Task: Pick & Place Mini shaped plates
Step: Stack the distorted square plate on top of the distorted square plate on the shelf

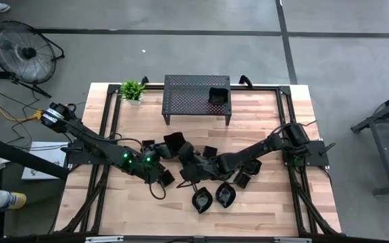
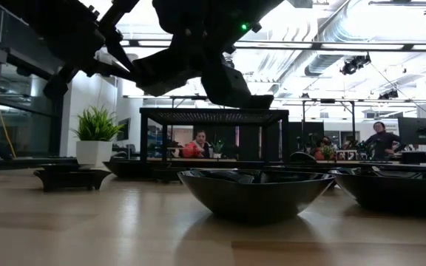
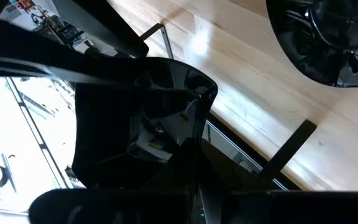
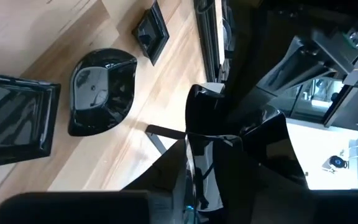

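My left gripper (image 1: 155, 160) is shut on a glossy black mini plate (image 3: 160, 118) and holds it above the middle of the table. My right gripper (image 1: 185, 167) has come in from the table's right side and is close against the same plate (image 4: 235, 143). Whether it touches the plate does not show. More mini plates lie flat on the wood: two leaf-shaped ones (image 1: 202, 200) (image 1: 225, 195) near the front, and a square one (image 1: 243, 179). Another one (image 1: 218, 95) sits on the perforated stand (image 1: 188, 94). My left gripper pinches the plate by its rim (image 3: 186, 147) between its two fingers. The plate stands on edge ahead of the fingers, with its hollow side facing the wrist camera. In the low view it hangs clear of the table top (image 2: 237, 87).
The black perforated stand is at the table's far middle, with a small potted plant (image 1: 132, 90) to its left. Black frame rails (image 1: 113, 128) run along the table's left and right sides. Low dishes (image 2: 254, 193) (image 2: 398, 188) lie close to the table's near edge. People are in the room behind.
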